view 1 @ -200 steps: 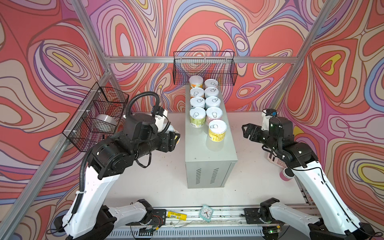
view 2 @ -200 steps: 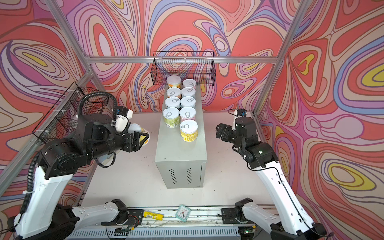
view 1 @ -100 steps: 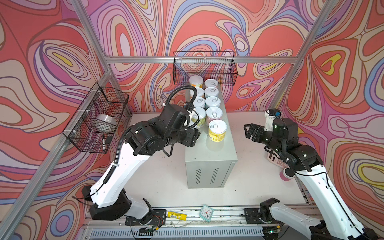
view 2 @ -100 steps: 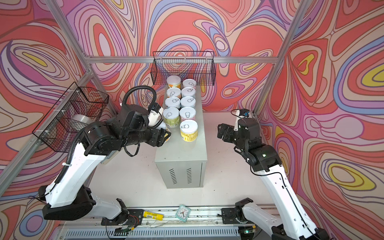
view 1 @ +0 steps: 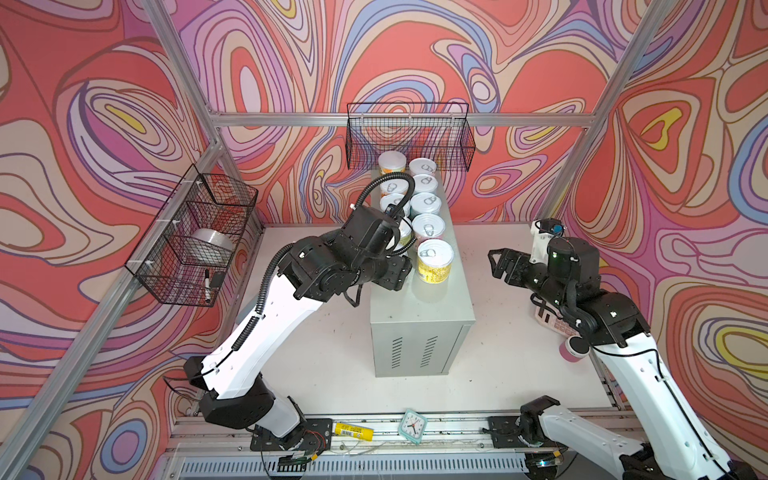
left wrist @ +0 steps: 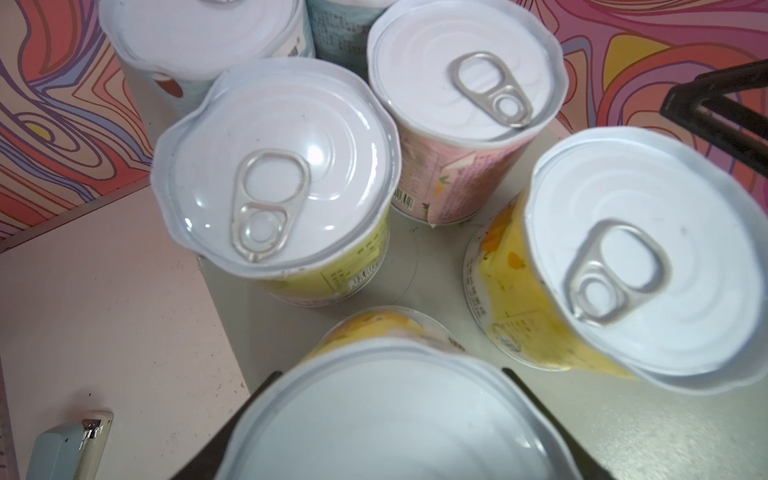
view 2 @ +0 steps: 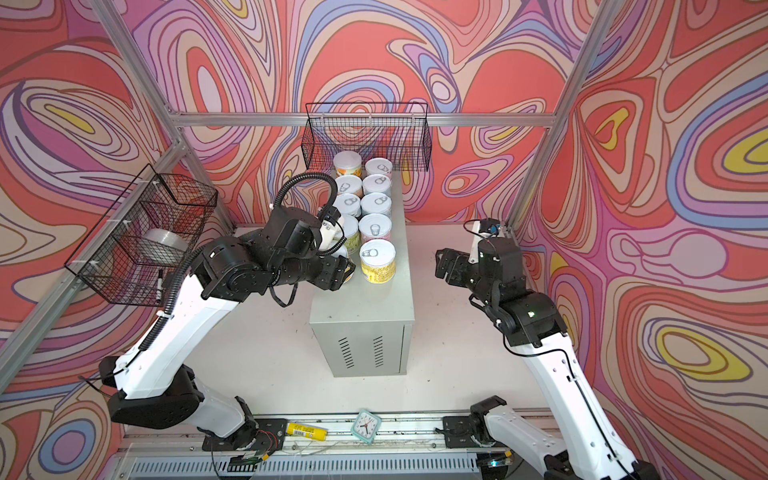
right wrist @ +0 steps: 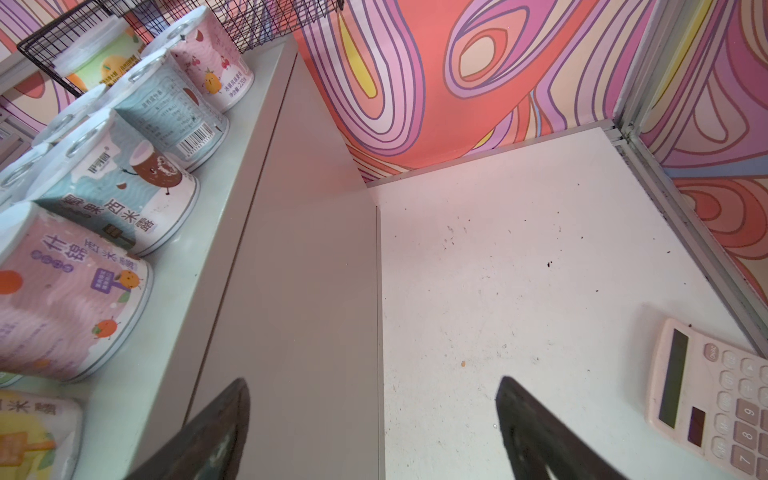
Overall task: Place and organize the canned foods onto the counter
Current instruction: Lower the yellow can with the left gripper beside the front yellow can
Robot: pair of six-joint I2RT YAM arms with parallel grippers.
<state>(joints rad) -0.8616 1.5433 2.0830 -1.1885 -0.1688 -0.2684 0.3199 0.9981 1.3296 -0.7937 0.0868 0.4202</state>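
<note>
Several canned foods stand in two rows on the counter [view 1: 419, 316] [view 2: 365, 303], in both top views. The nearest standing one is a yellow can [view 1: 434, 261] [left wrist: 623, 266]. My left gripper [view 1: 397, 270] [view 2: 343, 270] is shut on another can [left wrist: 386, 419] with a yellow-orange label. It holds that can at the counter's front-left part, beside the yellow can and in front of a green-yellow one [left wrist: 274, 174]. Whether the held can rests on the top I cannot tell. My right gripper [view 1: 500, 266] [right wrist: 374, 428] hangs open and empty, right of the counter.
A black wire basket [view 1: 409, 137] hangs on the back wall over the far cans. A side basket [view 1: 195, 237] on the left wall holds a tape roll. A calculator [right wrist: 715, 399] and a pink cylinder [view 1: 571, 351] lie by the right arm. A small clock [view 1: 413, 424] sits on the front rail.
My left arm has swung from the left side of the table over to the counter, carrying the can with it. The right arm has barely moved.
</note>
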